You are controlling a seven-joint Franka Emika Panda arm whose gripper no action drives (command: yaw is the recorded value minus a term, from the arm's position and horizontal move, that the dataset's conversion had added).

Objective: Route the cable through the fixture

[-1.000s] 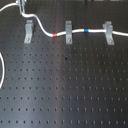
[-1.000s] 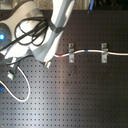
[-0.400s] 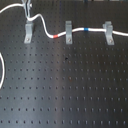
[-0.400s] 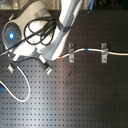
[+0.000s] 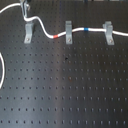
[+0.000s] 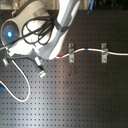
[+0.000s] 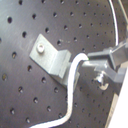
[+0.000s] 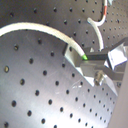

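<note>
In the first exterior view three grey clips stand in a row. The white cable (image 5: pixel 80 32) runs from the right through the right clip (image 5: pixel 108 33) and the middle clip (image 5: pixel 68 33), its blue band (image 5: pixel 87 30) between them. Past the red band (image 5: pixel 57 36) it climbs to my gripper (image 5: pixel 26 11), which is shut on it just above the left clip, the fixture (image 5: pixel 28 33). In the first wrist view the cable (image 7: pixel 74 75) curves past the fixture (image 7: pixel 50 57) into the gripper (image 7: pixel 90 62). The second wrist view shows the cable (image 8: pixel 45 29) arcing from the gripper (image 8: pixel 87 57).
The black perforated board (image 5: pixel 70 85) carries everything. Slack cable loops along the first exterior view's left edge (image 5: pixel 3 70) and lies at the second exterior view's lower left (image 6: pixel 20 96). In the second exterior view the white arm (image 6: pixel 45 40) with black hoses covers the upper left.
The gripper has shifted a little with the cable end, closer over the left clip. The cable through the middle and right clips has stayed put.
</note>
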